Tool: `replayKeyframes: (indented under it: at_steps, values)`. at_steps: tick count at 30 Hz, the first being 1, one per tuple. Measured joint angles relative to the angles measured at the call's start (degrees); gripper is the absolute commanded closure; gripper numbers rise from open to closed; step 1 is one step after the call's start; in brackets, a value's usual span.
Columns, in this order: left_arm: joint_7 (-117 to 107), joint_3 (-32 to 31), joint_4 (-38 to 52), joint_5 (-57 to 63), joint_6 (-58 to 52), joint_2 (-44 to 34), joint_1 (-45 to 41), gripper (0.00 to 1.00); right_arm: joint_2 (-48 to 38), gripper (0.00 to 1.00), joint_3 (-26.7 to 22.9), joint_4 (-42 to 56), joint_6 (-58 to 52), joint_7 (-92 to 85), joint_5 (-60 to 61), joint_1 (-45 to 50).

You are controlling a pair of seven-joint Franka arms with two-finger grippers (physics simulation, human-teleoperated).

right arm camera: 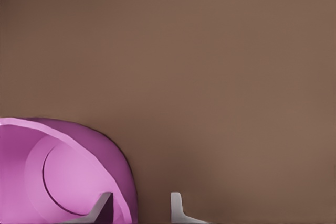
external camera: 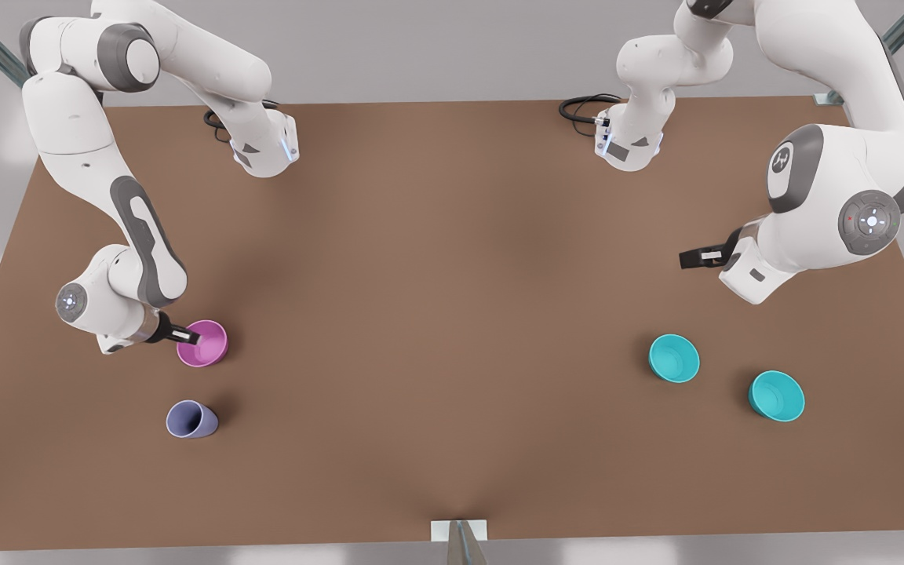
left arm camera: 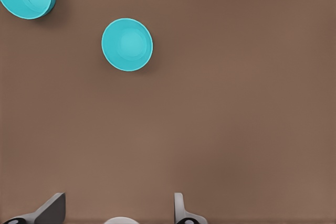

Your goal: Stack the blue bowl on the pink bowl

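Front view evidence puts the task at an early stage: the right gripper (external camera: 189,337) is set at the pink bowl (external camera: 203,344), fingers (right arm camera: 105,208) parted astride its wall, not seen clamped. The blue bowl (external camera: 674,358) is untouched, well apart; the left gripper (external camera: 694,257) hangs spread above. Lifting and stacking remain. A brown surface (external camera: 436,275) is backed by grey walls.

a glossy turquoise-teal round bowl (external camera: 674,358) is set upright on the front view's right, well apart from the smooth magenta-pink round bowl (external camera: 205,344) on the left.
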Motion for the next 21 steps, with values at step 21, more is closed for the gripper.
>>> replayKeyframes:
  at_steps: [21]
  values:
    - [0.0,0.0,-0.1,0.1,0.4,0.5,0.0,0.0,14.9,0.79,15.3,39.2,-7.2,8.2,3.8,25.2]
